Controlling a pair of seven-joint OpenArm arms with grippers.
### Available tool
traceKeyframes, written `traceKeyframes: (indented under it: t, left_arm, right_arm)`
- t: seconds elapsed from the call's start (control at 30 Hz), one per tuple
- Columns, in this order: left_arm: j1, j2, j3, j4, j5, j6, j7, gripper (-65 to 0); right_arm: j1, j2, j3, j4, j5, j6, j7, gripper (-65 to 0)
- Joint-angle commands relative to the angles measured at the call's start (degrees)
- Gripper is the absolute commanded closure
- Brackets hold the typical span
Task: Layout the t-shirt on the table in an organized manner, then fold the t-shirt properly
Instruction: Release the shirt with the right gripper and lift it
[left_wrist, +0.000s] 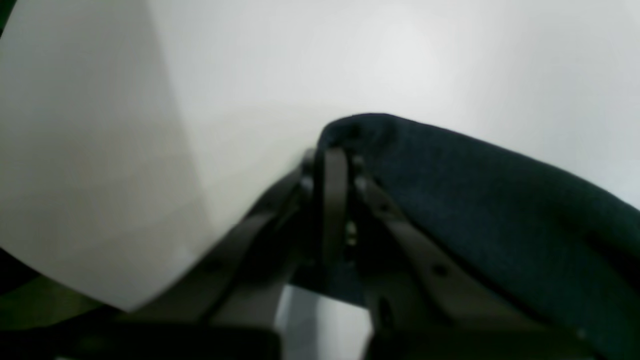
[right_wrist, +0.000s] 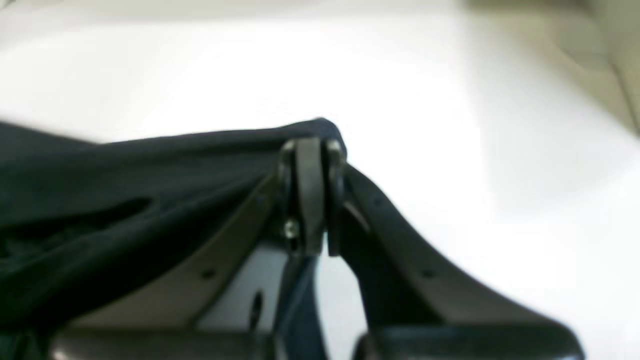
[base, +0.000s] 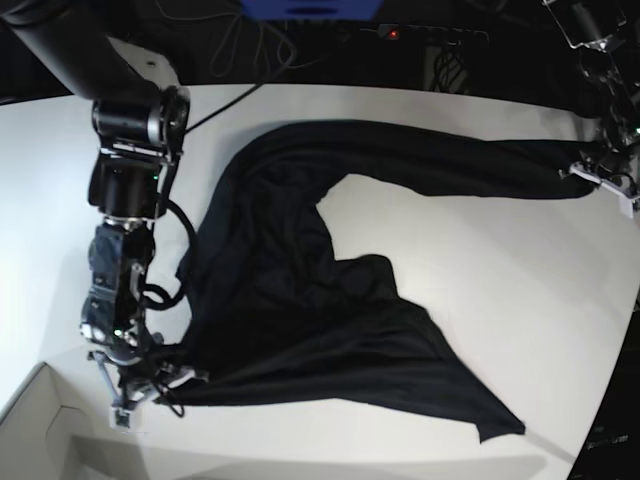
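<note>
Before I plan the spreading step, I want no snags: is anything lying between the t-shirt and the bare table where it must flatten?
Nothing visible does. Both tools are shut on the t-shirt, and the table around it is bare white.

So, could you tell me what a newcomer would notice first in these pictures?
The black t-shirt dominates, sprawled and bunched across the white table. It is stretched between the two arms: the right gripper pinches one end at the near left of the base view, and the left gripper pinches the other at far right.
</note>
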Motion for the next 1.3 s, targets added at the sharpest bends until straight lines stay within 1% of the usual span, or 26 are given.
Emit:
traceKeyframes:
  t: [0.0, 0.13, 0.2, 0.3, 0.37, 0.43, 0.5, 0.63, 0.7, 0.77, 0.8, 0.83, 0.9, 0.93, 0.97, 1.0, 1.03, 1.13, 1.2, 1.27]
  left_arm:
    - [-0.5, -1.2, -0.4, 1.1, -0.5, 0.0, -1.1, -0.2]
    - [-0.9, -1.1, -2.4, 1.1, -0.5, 0.0, -1.0, -0.2]
    - [-1.0, -1.1, -2.7, 1.1, -0.5, 0.0, -0.9, -0.2]
    - [-1.6, -1.1, -2.7, 1.9, -0.6, 0.0, -1.0, -0.2]
    - [-1.7, -1.1, -2.7, 3.8, -0.6, 0.0, -0.8, -0.3]
    - [-1.9, -0.2, -2.7, 5.7, -0.6, 0.0, -0.6, -0.5]
    - [-2.2, 0.7, -2.7, 7.5, -0.4, 0.0, -0.6, -0.5]
    - [-2.2, 0.9, -2.5, 9.6, -0.4, 0.0, -0.5, -0.5]
    - [-2.1, 0.9, -2.6, 9.7, -0.5, 0.0, -0.5, -1.0]
    - [-2.0, 0.9, -2.7, 9.7, -0.5, 0.0, -0.5, -4.7]
    - [-1.9, 0.9, -2.7, 9.7, -0.5, 0.0, -0.5, -8.2]
    - [-1.8, 0.9, -2.7, 9.7, -0.5, 0.0, -0.5, -13.3]
    - [-1.7, 0.9, -2.7, 9.7, -0.5, 0.0, -0.5, -24.2]
    - [-1.7, 0.9, -2.7, 9.7, -0.5, 0.0, -0.5, -28.4]
    - [-1.7, 0.9, -2.7, 9.7, -0.6, 0.0, -0.5, -32.0]
    - [-1.7, 0.9, -2.7, 9.7, -0.6, 0.0, -0.5, -34.1]
    - [-1.7, 0.9, -2.7, 9.7, -0.6, 0.0, -0.5, -35.3]
    - [-1.7, 1.0, -2.7, 11.0, -0.6, 0.0, -0.5, -35.1]
    - [-1.7, 2.0, -2.8, 13.2, -0.6, 0.0, -0.5, -35.1]
    - [-1.7, 3.0, -3.9, 15.6, -0.6, 0.0, -0.5, -35.1]
  right_arm:
    - [1.8, 1.0, 2.1, 0.4, 0.2, -0.2, 2.3, 0.0]
    - [1.8, 1.4, 8.9, -0.2, 0.2, -0.2, 2.3, 0.0]
    - [1.8, 2.1, 10.9, -0.4, 0.3, -0.2, 2.3, 0.0]
    - [1.7, 2.6, 10.7, -1.9, 0.3, -0.2, 2.0, 0.0]
    - [0.1, 2.6, 10.6, -2.1, 0.3, -0.2, 1.9, 0.0]
    - [-1.1, 2.6, 10.2, -2.1, 0.3, -0.2, 1.9, 0.0]
    - [-1.9, 2.6, 10.2, -2.1, 0.3, -0.2, 1.9, -4.8]
    - [-4.0, 2.6, 9.5, -1.1, 0.3, -0.2, 0.8, -20.9]
    - [-6.0, 2.5, 9.9, 3.8, 0.4, -0.2, -0.4, -27.9]
    - [-8.9, 2.0, 9.8, 10.2, 0.4, -0.2, -0.3, -32.1]
    - [-10.5, 1.0, 9.6, 13.6, 0.5, -0.2, -0.3, -33.5]
    - [-11.8, -0.4, 9.3, 16.7, 0.5, -0.2, -0.3, -34.5]
    - [-14.9, -2.5, 5.9, 22.3, 0.5, 0.0, -0.5, -35.0]
    - [-16.9, -2.9, 3.7, 24.2, 0.5, 0.0, -0.9, -35.0]
    - [-18.9, -3.0, 0.7, 26.1, 0.5, 0.0, -1.5, -35.0]
    - [-20.6, -3.1, -2.3, 27.6, 0.5, 0.0, -2.0, -34.9]
    - [-22.4, -3.1, -6.1, 28.9, 0.5, 0.0, -2.2, -34.9]
    - [-26.9, -3.1, -16.6, 29.6, 0.2, 0.0, -2.0, -34.9]
    - [-28.7, -3.2, -20.6, 28.5, 0.1, 0.0, -1.8, -35.0]
    - [-28.9, -3.2, -22.9, 25.7, 0.1, -0.1, -1.7, -35.0]
